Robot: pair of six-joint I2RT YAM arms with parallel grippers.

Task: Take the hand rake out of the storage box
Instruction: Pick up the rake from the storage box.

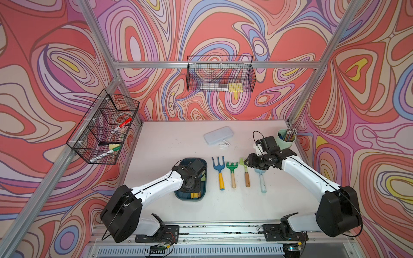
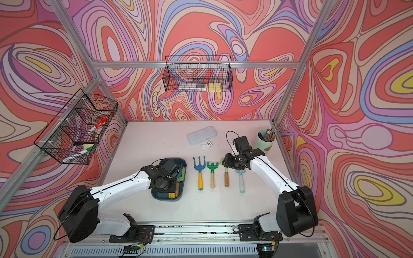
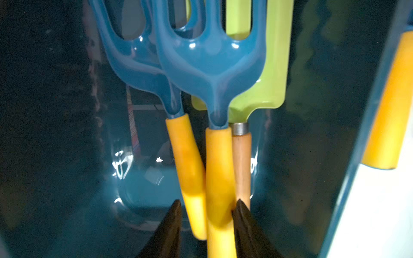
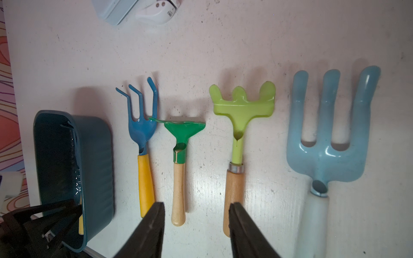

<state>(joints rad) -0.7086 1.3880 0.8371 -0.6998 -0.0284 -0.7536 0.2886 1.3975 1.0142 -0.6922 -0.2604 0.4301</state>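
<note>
Straddling two yellow handles inside the storage box (image 4: 96, 160), the left gripper (image 3: 207, 202) has its jaws apart, one finger against the upper handle; whether they already pinch it cannot be told. The dark teal box sits on the near left of the table (image 1: 169, 143). In it lies the hand rake (image 3: 212, 73), taken here to be the blue-tined tool on top, with its handle toward the near end and its tines toward the far end. It overlaps a second blue tool (image 3: 134, 62) on its left and a lime tool (image 3: 274, 73) with a wooden handle on its right.

The step in hand looks like securing the grip before the lift. The jaws should probably take the upper handle alone, because with both yellow handles between them a squeeze could drag the neighbour along or let the rake roll aside. A straight, level rise clear of the rim would help keep the tines from hooking the lime tool.

Right of the box, four tools lie in a row with their handles near: a blue rake (image 4: 143, 127), a green rake (image 4: 181, 131), a lime rake (image 4: 242, 107) and a pale blue fork (image 4: 330, 145). The right gripper (image 4: 196, 207) hovers above them, jaws wide and empty. Farther back lie a pale grey case (image 1: 218, 135) and, at far right, a cup of pencils (image 1: 286, 138).
</note>
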